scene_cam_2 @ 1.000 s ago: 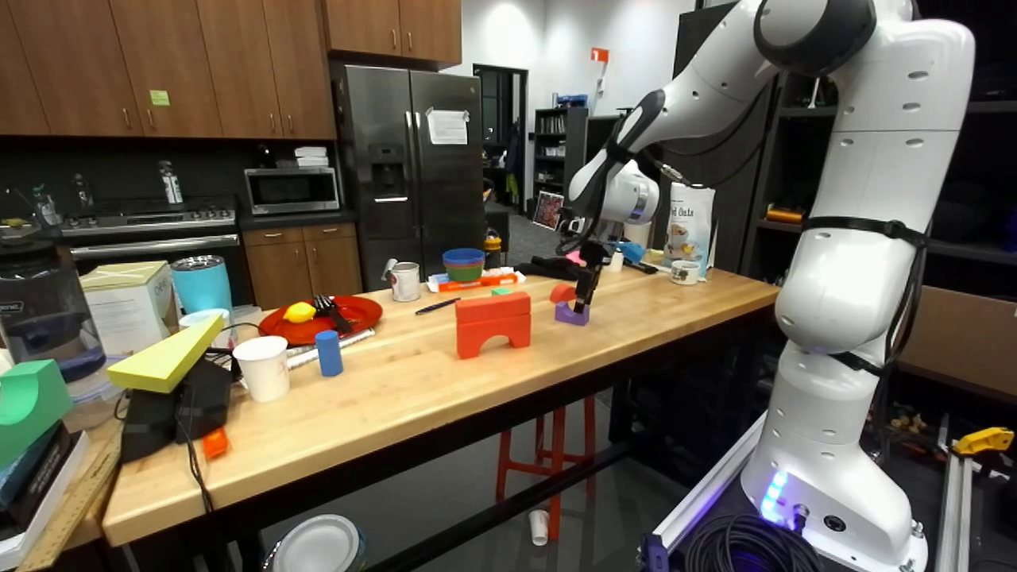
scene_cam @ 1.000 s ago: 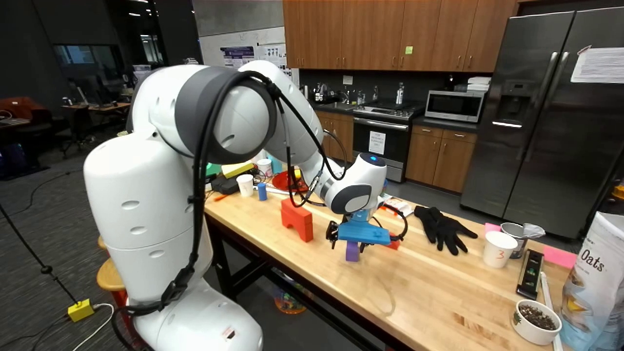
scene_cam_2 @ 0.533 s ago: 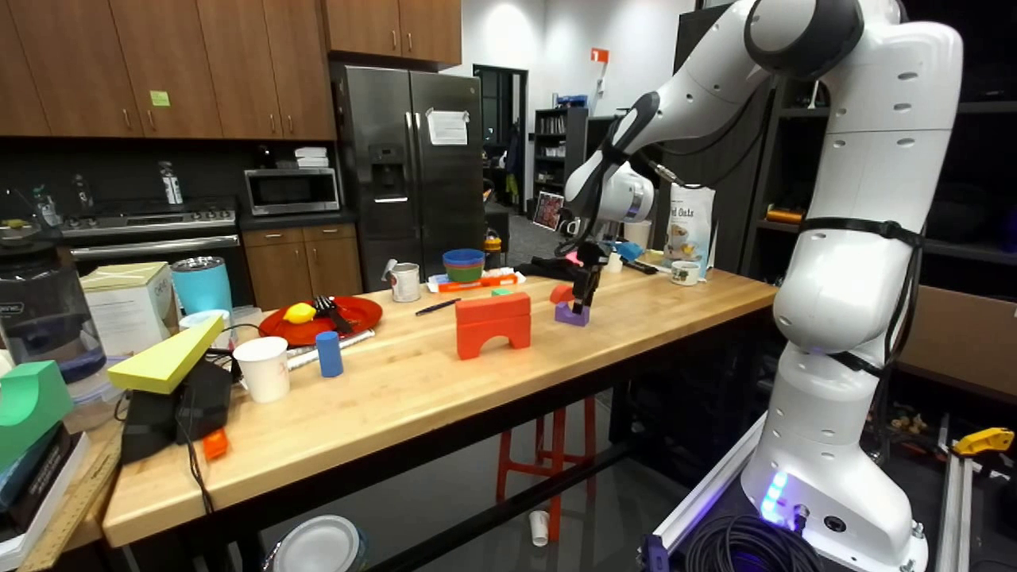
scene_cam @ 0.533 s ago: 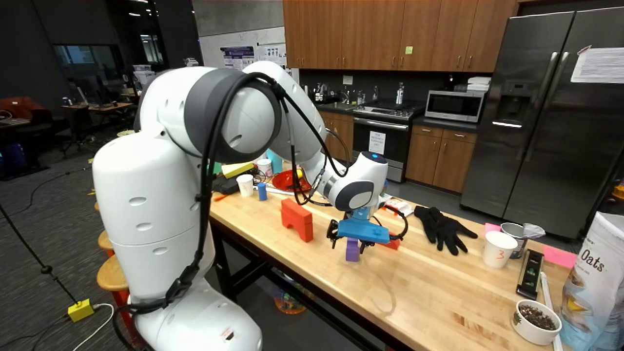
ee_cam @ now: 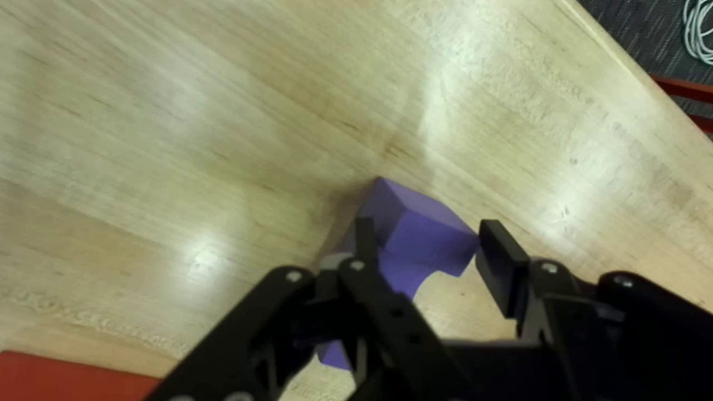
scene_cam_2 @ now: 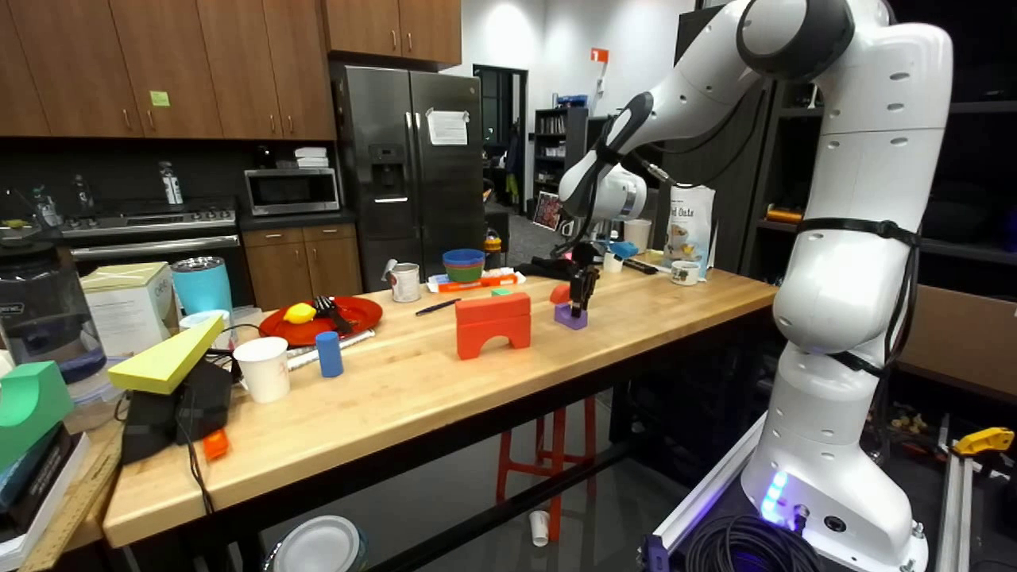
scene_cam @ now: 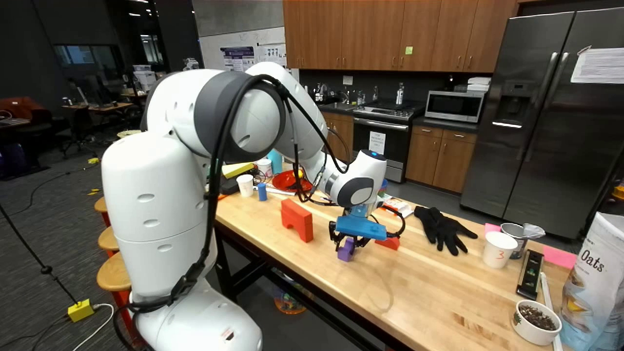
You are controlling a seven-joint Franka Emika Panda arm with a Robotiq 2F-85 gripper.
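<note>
A purple block (ee_cam: 429, 239) with a curved notch stands on the wooden table under my gripper (ee_cam: 426, 229). In the wrist view the jaws are drawn in around one end of it. The right fingertip (ee_cam: 498, 250) meets a corner, and the left finger (ee_cam: 366, 239) lies along the opposite side, covering part of the block. Both exterior views show the purple block (scene_cam: 345, 253) (scene_cam_2: 569, 319) low between the fingers, sitting turned at an angle. Close behind it is a small red block (scene_cam: 388, 242). A red arch with a bar on top (scene_cam_2: 493, 324) stands farther along the table.
Black gloves (scene_cam: 446, 229), a white cup (scene_cam: 497, 249), a small bowl (scene_cam: 519, 327) and an oats bag (scene_cam: 590, 282) stand on one side. A blue cylinder (scene_cam_2: 328, 353), a paper cup (scene_cam_2: 264, 369) and a red plate (scene_cam_2: 367, 311) are at the opposite end. The table edge (ee_cam: 629, 67) runs nearby.
The jaws have come together from wide apart to around the purple block. The block has twisted and shifted slightly on the table. The arm has moved a little.
</note>
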